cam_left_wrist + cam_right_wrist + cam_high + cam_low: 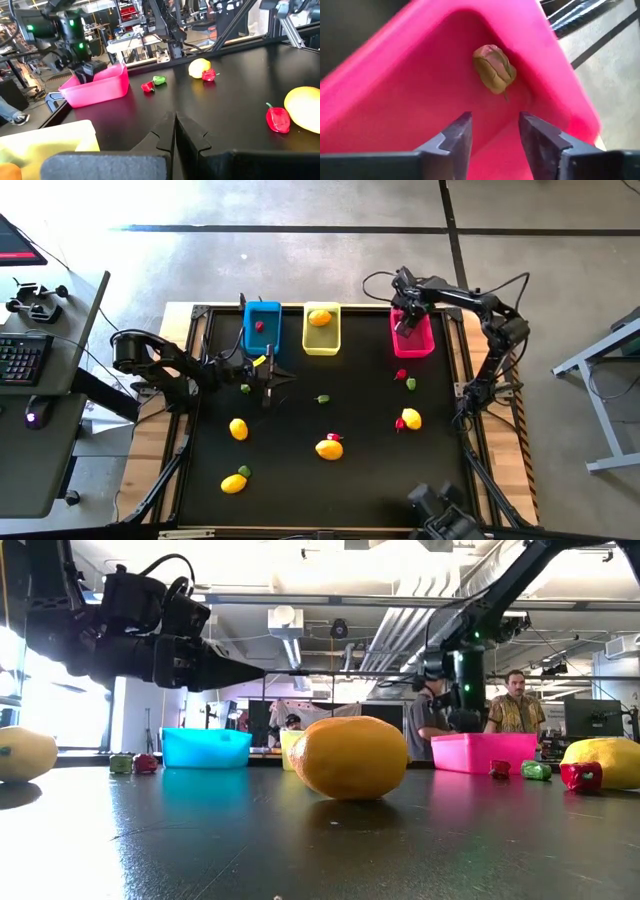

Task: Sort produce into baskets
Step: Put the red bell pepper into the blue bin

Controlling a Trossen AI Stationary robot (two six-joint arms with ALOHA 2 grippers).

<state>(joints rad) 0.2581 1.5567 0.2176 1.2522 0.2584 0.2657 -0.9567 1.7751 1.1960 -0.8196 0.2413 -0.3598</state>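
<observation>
We are hanging the right pincer (495, 132) inside the pink basket (412, 340), its fingers spread with nothing between them. An olive-green piece (494, 68) is lying loose in the basket's corner just beyond the fingertips, so the drop looks done. Our left pincer (175, 131) is waiting pressed together above the surface (320, 480), near the blue basket (262, 327), which is holding a red bit (259, 326). The yellow basket (321, 329) is carrying one lemon (319, 317), which suggests one kind per bin. Several lemons, red bits and green bits are lying scattered on the surface, awaiting sorting.
</observation>
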